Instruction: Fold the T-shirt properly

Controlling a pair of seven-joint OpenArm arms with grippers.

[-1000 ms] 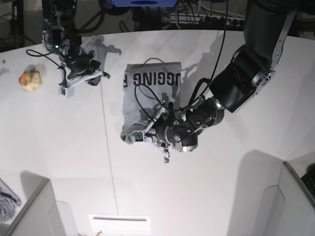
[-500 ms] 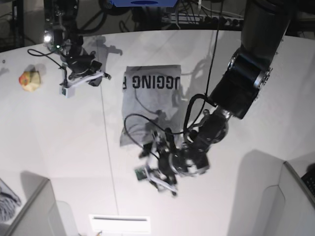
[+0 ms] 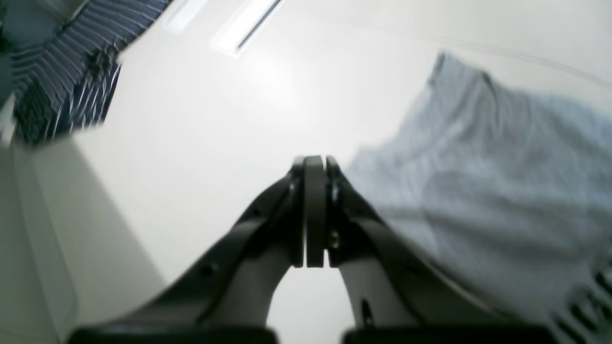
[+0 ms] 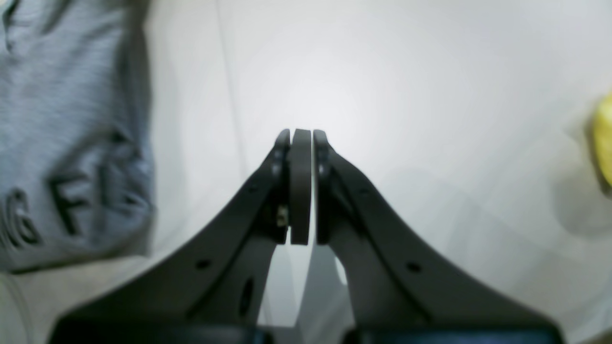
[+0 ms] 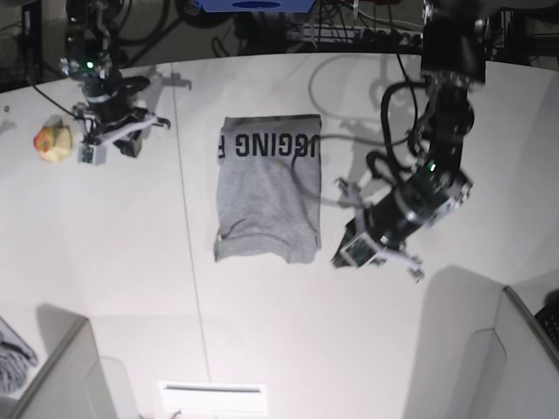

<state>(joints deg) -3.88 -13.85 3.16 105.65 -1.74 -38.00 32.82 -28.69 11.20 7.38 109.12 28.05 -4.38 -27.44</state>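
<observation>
The heather-grey T-shirt [image 5: 266, 188] lies folded into a rectangle at the table's middle, with black lettering along its far end. My left gripper [image 5: 342, 255] hovers just right of the shirt's near right corner, clear of the cloth. In the left wrist view its jaws are pressed together with nothing between them [image 3: 314, 160], and the T-shirt [image 3: 478, 191] spreads to their right. My right gripper [image 5: 109, 144] is at the far left of the table, well away from the shirt. It is shut and empty [image 4: 300, 134], with the lettered T-shirt edge [image 4: 62, 143] to its left.
A small yellow-and-red toy [image 5: 52, 142] sits at the table's far left, also at the edge of the right wrist view [image 4: 603, 143]. A dark striped cloth [image 5: 13, 358] lies at the near left corner [image 3: 62, 62]. A white slotted panel [image 5: 212, 397] sits at the front edge.
The left gripper opened, let go of the shirt's near edge, swung off to the right and shut empty. The shirt's near edge now lies flat. The right arm shifted left.
</observation>
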